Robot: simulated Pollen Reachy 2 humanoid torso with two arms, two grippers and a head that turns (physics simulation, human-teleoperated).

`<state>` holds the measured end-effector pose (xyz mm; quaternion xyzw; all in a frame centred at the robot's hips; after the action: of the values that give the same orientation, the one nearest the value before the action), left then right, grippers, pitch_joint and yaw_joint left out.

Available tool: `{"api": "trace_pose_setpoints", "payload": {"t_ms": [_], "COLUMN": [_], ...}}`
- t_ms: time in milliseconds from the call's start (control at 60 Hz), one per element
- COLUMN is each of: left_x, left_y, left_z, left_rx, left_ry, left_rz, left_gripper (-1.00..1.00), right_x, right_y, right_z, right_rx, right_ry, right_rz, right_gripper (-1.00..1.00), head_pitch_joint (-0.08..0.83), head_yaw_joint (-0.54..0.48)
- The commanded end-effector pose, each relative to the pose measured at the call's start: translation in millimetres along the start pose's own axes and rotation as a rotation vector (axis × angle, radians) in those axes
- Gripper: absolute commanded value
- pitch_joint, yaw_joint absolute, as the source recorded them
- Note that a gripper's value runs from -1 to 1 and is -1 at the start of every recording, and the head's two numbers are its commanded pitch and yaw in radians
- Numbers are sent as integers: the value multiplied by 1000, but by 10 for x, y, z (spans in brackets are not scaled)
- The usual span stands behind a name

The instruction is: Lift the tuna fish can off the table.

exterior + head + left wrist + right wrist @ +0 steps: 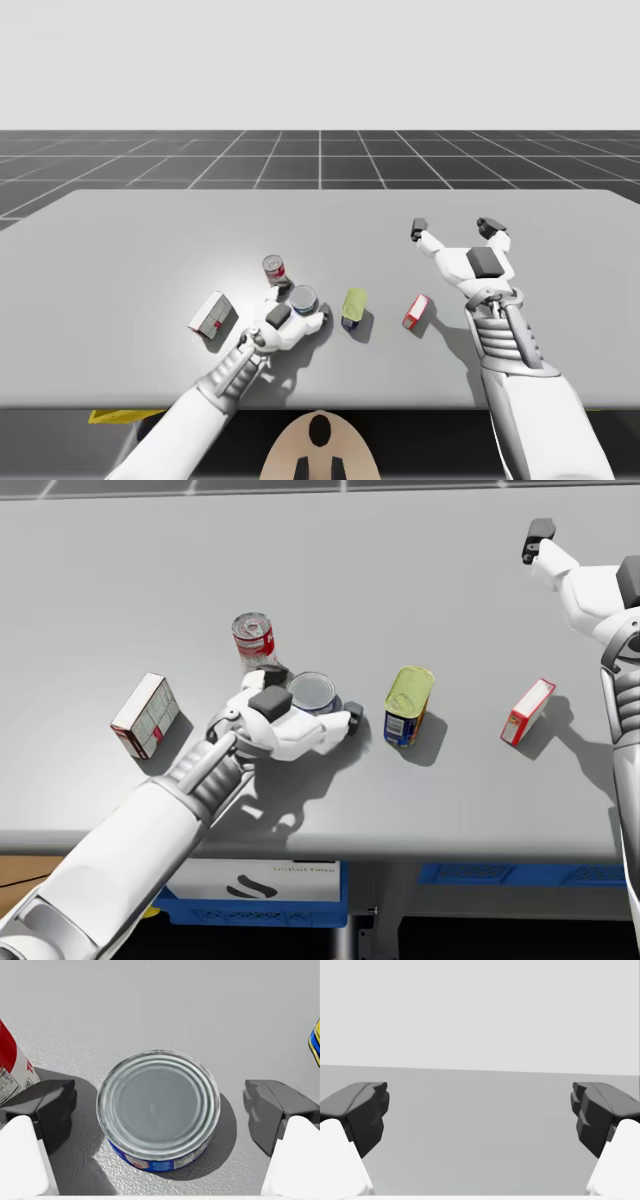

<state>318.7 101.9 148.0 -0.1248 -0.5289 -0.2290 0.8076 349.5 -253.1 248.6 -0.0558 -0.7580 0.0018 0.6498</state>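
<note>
On the grey table (pixel 120 250), nearest its left edge, a white-and-red cardboard box (pixel 212 316) lies flat. To its right stands an upright red-and-white metal can (pixel 274 269).

My left arm comes in over the front edge, forearm angled toward the table's middle and wrist bent down. My left gripper (pixel 304 304) is low around the tuna fish can (pixel 159 1110), a squat round tin with a ribbed silver lid and a blue label. It sits upright on the table, left of the middle, near the front edge and just in front of the red-and-white can.

The left wrist view shows bare table between the tin and each dark finger pad (pixel 47 1110), so the pincer is spread wide and grips nothing. In the head view my wrist covers the tin's near side, so those gaps cannot be seen there. The wrist view also cuts off the red-and-white can beside one finger.

Next comes a yellow-topped oblong tin with blue sides (pixel 353 308), then a small red-and-white box (pixel 416 312).

My right arm reaches forward over the table's right part, well apart from every item. My right gripper (pixel 455 228) has its fingers splayed wide and empty, with bare table ahead of it in its wrist view. The head view cuts that arm off.
</note>
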Motion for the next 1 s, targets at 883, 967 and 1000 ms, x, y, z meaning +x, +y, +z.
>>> {"api": "trace_pose_setpoints", "payload": {"t_ms": [883, 967, 1000], "left_x": [62, 204, 273], "left_y": [-358, -348, -338], "left_z": [59, 163, 209], "left_rx": [-66, -63, -62], "left_ry": [-29, -60, -76], "left_rz": [58, 48, 45], "left_gripper": [1000, 1000, 1000], "right_x": [2, 1, 3], "right_y": [5, 0, -1], "right_z": [12, 9, 9], "right_rx": [-6, -9, -7], "right_ry": [-8, -8, -6], "right_rz": [17, 15, 12], "right_gripper": [-1000, -1000, -1000], "head_pitch_joint": [356, 358, 360], "head_yaw_joint": [93, 91, 90]}}
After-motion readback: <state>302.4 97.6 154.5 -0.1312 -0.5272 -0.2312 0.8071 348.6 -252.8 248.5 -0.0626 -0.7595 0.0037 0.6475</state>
